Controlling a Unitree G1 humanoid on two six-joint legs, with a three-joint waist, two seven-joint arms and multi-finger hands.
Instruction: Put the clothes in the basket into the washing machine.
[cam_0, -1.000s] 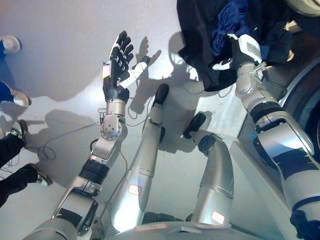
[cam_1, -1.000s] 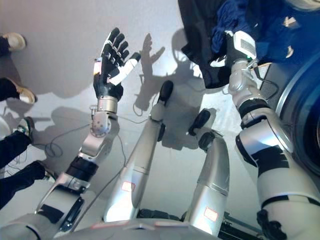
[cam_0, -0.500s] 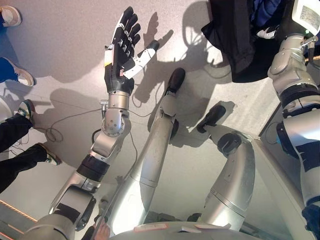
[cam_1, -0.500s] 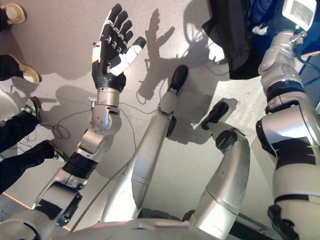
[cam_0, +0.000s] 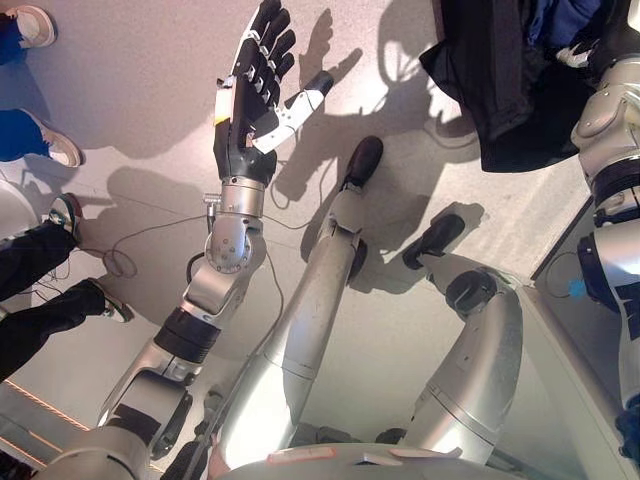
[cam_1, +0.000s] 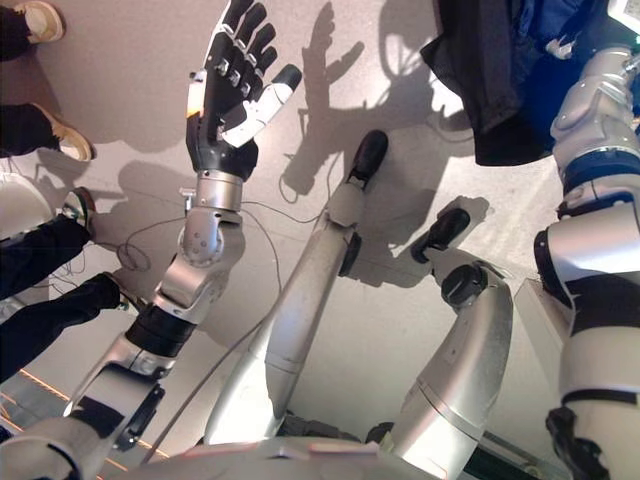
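Since the earlier frames my camera has tipped, so the whole scene slid; the right hand has moved lower, and the left hand has come down a little.

Left eye view: left robot hand (cam_0: 254, 95) raised over the grey floor (cam_0: 130, 110), fingers straight and spread, holding nothing. Dark garment (cam_0: 515, 85) with blue cloth (cam_0: 552, 18) hangs at top right, off the floor. Right robot hand (cam_0: 592, 50) mostly buried in the cloth; I can't tell its grip. A person's shoes (cam_0: 48, 150) at the left edge.

Right eye view: same layout, left robot hand (cam_1: 232, 85) open, dark garment (cam_1: 490, 70) bunched at the right arm's end, person's dark trouser legs (cam_1: 50, 290) at left.
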